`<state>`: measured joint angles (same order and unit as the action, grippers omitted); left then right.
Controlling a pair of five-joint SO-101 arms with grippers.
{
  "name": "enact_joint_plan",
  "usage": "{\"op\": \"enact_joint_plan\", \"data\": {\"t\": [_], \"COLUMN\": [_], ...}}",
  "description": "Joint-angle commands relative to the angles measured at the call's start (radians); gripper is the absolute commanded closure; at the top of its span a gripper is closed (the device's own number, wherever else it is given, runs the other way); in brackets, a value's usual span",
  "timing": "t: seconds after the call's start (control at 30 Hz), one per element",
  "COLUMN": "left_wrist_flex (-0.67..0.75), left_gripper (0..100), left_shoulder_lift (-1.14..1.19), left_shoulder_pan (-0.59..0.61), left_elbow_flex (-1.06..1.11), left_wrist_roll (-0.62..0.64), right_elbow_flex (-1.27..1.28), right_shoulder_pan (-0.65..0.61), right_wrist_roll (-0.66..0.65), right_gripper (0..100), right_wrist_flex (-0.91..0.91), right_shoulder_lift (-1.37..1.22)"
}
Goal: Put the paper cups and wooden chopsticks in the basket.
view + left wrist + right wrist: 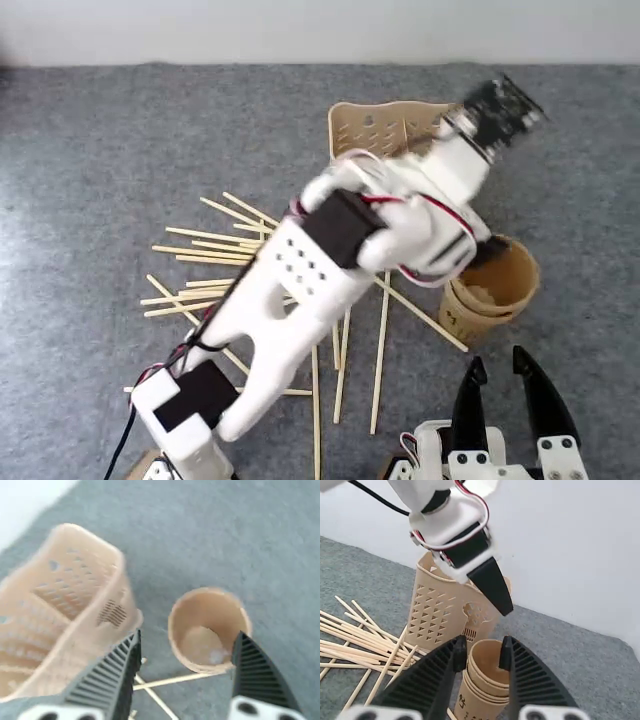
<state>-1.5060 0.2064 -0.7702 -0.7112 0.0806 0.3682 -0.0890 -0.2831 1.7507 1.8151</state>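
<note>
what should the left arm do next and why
Probably lower the left gripper around the cups. Its jaws stand open, and the cups sit upright between and below them, beside the basket, not yet gripped.

2 white plastic arms (pixel 300 290), black servo blocks (pixel 340 225), red-and-white cables (pixel 440 212), black ridged fingers (pixel 107 680)

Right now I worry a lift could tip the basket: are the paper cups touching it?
Apart. The left wrist view shows a strip of grey carpet between the paper cups and the basket.
</note>
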Motion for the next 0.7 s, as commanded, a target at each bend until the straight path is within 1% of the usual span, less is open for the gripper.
{"op": "enact_joint_plan", "data": {"t": [0.0, 0.1, 0.33, 0.37, 0.43, 0.53, 0.57, 0.6, 0.67], "left_wrist_flex": [-0.040, -0.084, -0.244, -0.249, -0.249, -0.249, -0.249, -0.250, -0.249], "left_gripper": [72, 72, 72, 73, 80, 95, 99, 99, 99], "left_shoulder_lift": [-0.021, -0.029, -0.029, -0.029, -0.035, -0.066, -0.078, -0.095, -0.143], "left_shoulder_pan": [0.063, 0.109, 0.244, 0.265, 0.313, 0.374, 0.385, 0.393, 0.417], "left_elbow_flex": [-0.102, -0.143, -0.228, -0.222, -0.213, -0.173, -0.153, -0.120, -0.038], "left_wrist_roll": [0.009, 0.009, 0.009, 0.009, 0.009, -0.005, -0.044, -0.080, -0.092], "right_elbow_flex": [-0.018, -0.017, 0.031, 0.055, 0.100, 0.126, 0.126, 0.124, 0.124], "right_shoulder_pan": [-0.010, -0.010, -0.007, -0.004, -0.001, -0.001, -0.001, -0.001, -0.001], "right_wrist_roll": [-0.006, -0.006, -0.012, -0.014, -0.014, -0.014, -0.015, -0.023, -0.075], "right_gripper": [87.0, 87.0, 87.0, 87.0, 87.0, 87.2, 88.1, 89.8, 93.8], "right_wrist_flex": [0.031, 0.028, 0.013, 0.001, -0.022, -0.035, -0.035, -0.035, -0.035], "right_shoulder_lift": [-0.004, -0.004, -0.018, -0.018, -0.019, -0.061, -0.093, -0.134, -0.236]}}
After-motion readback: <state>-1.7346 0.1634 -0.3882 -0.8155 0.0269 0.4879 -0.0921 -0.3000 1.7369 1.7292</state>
